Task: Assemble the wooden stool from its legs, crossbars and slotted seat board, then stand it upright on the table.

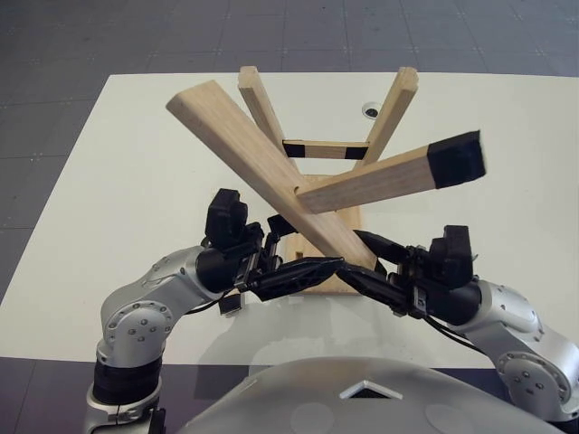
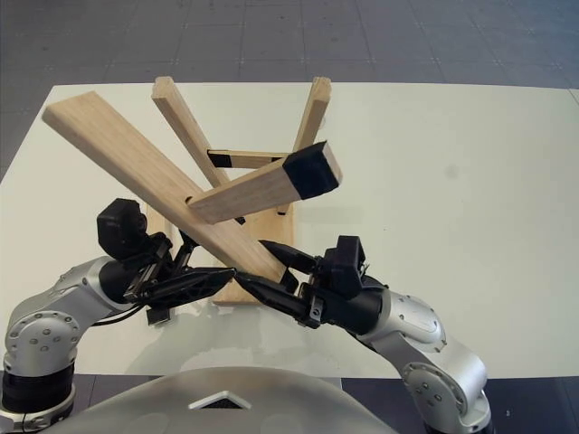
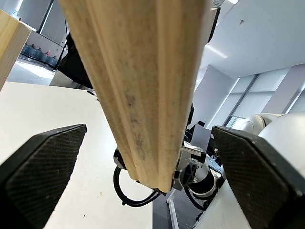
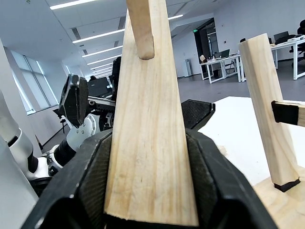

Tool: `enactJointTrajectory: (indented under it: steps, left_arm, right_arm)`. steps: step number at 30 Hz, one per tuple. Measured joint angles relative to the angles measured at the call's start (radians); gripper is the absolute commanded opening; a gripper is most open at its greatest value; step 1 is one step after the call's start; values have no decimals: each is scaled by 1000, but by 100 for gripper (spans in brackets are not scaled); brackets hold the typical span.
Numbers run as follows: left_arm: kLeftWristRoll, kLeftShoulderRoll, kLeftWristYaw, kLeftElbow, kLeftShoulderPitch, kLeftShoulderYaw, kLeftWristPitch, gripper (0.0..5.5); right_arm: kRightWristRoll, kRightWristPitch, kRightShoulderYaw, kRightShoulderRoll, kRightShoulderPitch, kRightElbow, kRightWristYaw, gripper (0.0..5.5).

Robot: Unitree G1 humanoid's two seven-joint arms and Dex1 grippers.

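Observation:
A flat wooden seat board (image 1: 347, 220) lies on the white table (image 1: 118, 181). Two legs (image 1: 260, 104) (image 1: 394, 107) stand in it at the back, joined by a crossbar (image 1: 326, 149) with black ends. In front, a long leg (image 1: 244, 149) slants up to the left, and a black-tipped piece (image 1: 398, 174) sticks out of it to the right. My right gripper (image 4: 150, 191) is shut on the slanting leg's lower end (image 4: 147, 143). My left gripper (image 3: 152, 167) is open around the same leg (image 3: 143, 86), with gaps between it and both pads (image 3: 43, 167).
A round cable hole (image 1: 371, 109) sits in the table behind the stool. Bare tabletop spreads to the right (image 1: 507, 226) of the seat board, and another wooden piece lies to its left. Beyond the table's far edge is grey floor.

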Motion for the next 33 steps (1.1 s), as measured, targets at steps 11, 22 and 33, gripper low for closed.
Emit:
enactJointTrajectory:
  steps: [11, 22, 33]
  left_arm:
    - [4, 0, -26, 1, 1, -13, -36, 472]
    - [-110, -2, -64, -9, 22, 19, -53, 303]
    - [-100, -14, -68, -9, 36, 24, -76, 207]
  right_arm:
    - [101, 0, 52, 11, -5, 6, -14, 205]
    - [152, 2, 59, 7, -3, 22, -25, 205]
    - [174, 2, 104, 8, 8, 26, -25, 205]
